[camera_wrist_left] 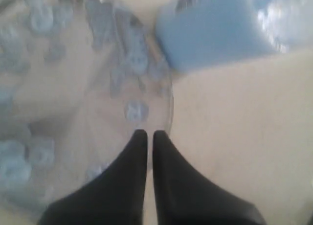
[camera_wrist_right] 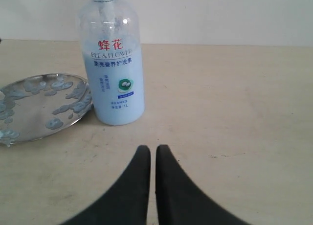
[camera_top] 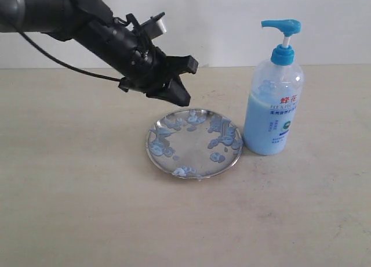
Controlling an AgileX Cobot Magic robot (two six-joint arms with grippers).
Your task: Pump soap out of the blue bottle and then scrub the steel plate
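The steel plate (camera_top: 194, 143) lies mid-table, round and shiny, with pale blue soap (camera_top: 222, 140) in blobs across it. Just to its right stands the blue bottle (camera_top: 273, 104), upright, its bright blue pump head raised. My left gripper (camera_top: 181, 98) hangs shut high above the plate, holding nothing. In the left wrist view its fingertips (camera_wrist_left: 146, 133) hover over the plate's rim (camera_wrist_left: 168, 100), with the bottle (camera_wrist_left: 220, 29) beyond. My right gripper (camera_wrist_right: 152, 147) is shut and empty above bare table, a little short of the bottle (camera_wrist_right: 113, 63) and plate (camera_wrist_right: 36, 107); the exterior view does not show it.
The beige table (camera_top: 69, 191) stretches out to the left and front of the plate. A white wall (camera_top: 232, 23) closes off the back. The left arm and its cable (camera_top: 58, 61) reach in from the upper left.
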